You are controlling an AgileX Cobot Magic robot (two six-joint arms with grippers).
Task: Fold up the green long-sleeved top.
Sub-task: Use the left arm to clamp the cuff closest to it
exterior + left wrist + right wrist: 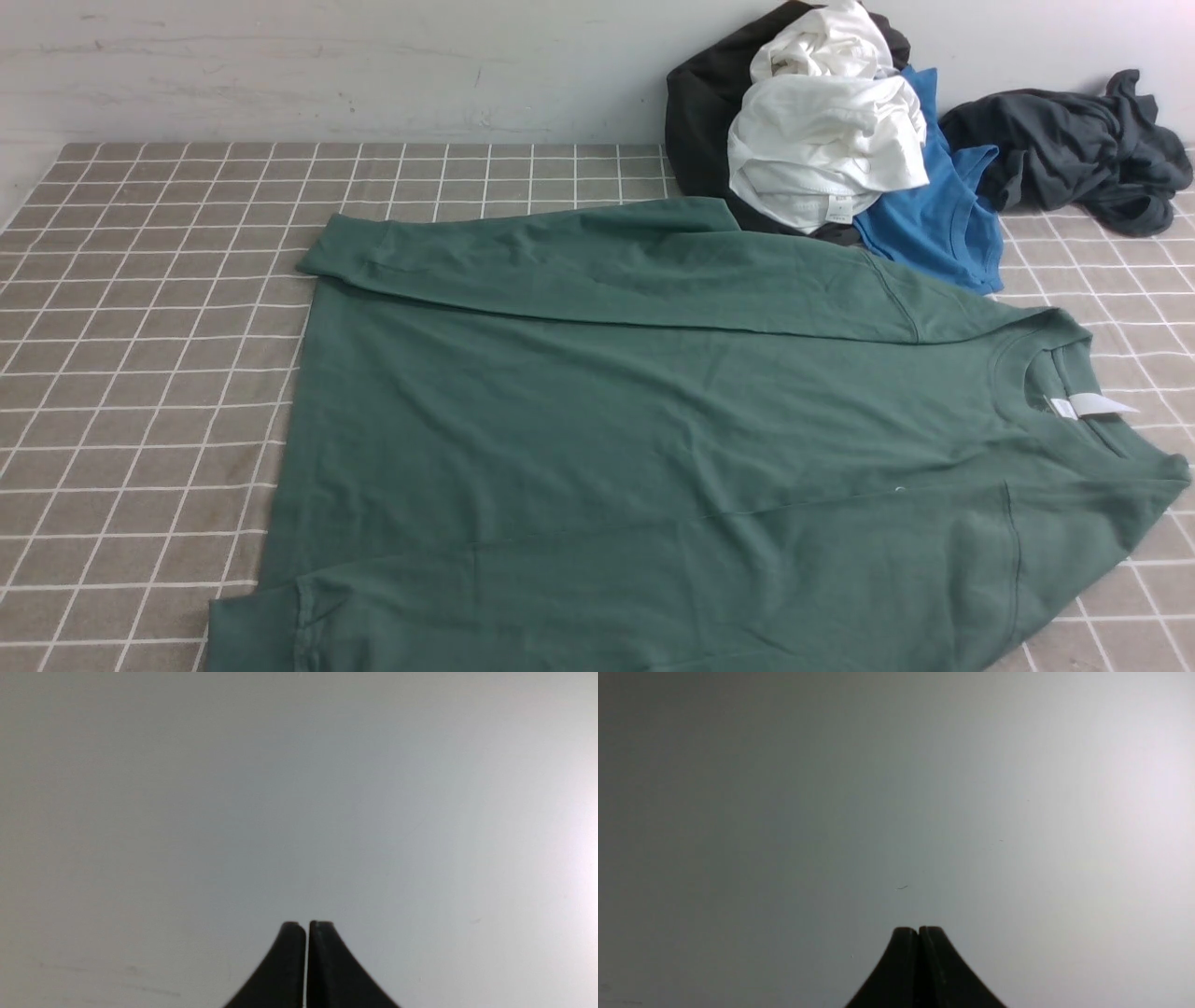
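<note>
Currently | both jaws pressed together, empty | green long-sleeved top [653, 420] spread flat, clear of jaws

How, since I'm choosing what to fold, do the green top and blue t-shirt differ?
The green top is dark green; the blue t-shirt is bright blue. The green top lies spread flat; the blue t-shirt sits bunched by the wall, partly under a white garment. The green top looks far larger than the blue t-shirt. Both rest on the checked tablecloth.
</note>
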